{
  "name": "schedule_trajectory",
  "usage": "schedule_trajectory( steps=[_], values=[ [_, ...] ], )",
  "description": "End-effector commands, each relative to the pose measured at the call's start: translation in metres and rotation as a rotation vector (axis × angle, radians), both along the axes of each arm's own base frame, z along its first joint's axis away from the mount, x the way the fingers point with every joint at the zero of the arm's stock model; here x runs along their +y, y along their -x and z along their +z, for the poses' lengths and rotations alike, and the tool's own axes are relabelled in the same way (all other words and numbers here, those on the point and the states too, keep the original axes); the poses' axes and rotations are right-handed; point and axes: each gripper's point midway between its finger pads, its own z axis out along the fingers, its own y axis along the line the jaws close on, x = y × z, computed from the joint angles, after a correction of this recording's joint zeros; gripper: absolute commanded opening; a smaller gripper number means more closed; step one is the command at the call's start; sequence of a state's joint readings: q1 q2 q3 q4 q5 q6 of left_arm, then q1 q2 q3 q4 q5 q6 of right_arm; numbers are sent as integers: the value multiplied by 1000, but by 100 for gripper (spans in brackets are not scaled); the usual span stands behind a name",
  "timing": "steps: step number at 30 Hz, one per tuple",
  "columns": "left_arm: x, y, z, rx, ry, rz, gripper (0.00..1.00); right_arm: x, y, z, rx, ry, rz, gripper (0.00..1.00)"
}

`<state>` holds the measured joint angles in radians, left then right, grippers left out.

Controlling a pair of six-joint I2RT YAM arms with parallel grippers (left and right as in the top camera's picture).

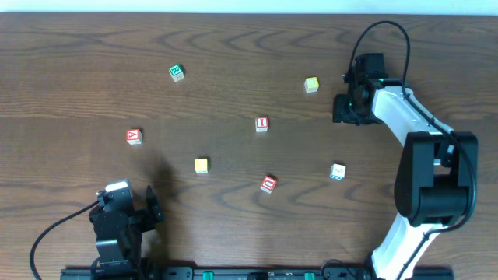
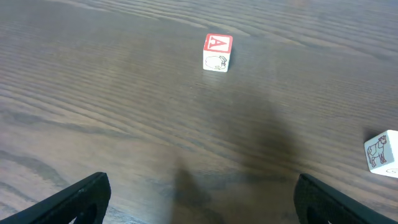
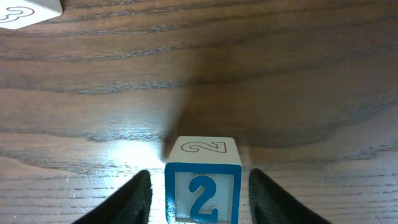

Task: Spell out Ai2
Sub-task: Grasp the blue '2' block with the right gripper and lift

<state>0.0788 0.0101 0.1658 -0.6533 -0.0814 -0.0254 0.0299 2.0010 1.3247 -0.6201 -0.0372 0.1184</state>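
A white block with a blue 2 sits on the table between the fingers of my right gripper. The fingers are open, with a small gap on each side of the block. In the overhead view the right gripper is at the far right and hides this block. The red A block lies at the left and also shows in the left wrist view. The red I block lies mid-table. My left gripper is open and empty near the front left, well short of the A block.
Other blocks lie scattered: a green one far left, a yellow one near the right gripper, a yellow one, a red one and a blue-and-white one. A block with a 3 lies beyond the 2 block.
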Motion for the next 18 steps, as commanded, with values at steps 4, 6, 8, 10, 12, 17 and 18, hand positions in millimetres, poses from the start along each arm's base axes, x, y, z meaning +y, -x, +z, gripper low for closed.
schedule_trajectory(
  steps=[4, 6, 8, 10, 12, 17, 18],
  values=[
    [2, 1, -3, 6, -6, 9, 95, 1, 1, -6, 7, -11, 3, 25],
    [2, 1, -3, 5, -6, 9, 95, 2, 0, -6, 6, -12, 1, 22],
    [2, 1, -3, 6, -6, 9, 95, 4, 0, -5, 4, -18, -1, 22],
    [2, 1, -3, 5, -6, 9, 95, 8, -3, -2, -2, -23, -7, 20],
    [2, 1, -3, 5, -6, 9, 96, 14, -7, 3, -15, -25, 1, 18],
    [2, 1, -3, 5, -6, 9, 95, 48, -29, 36, -76, -47, 25, 18],
    [2, 1, -3, 6, -6, 9, 95, 59, -34, 45, -94, -56, 29, 17]
  ],
)
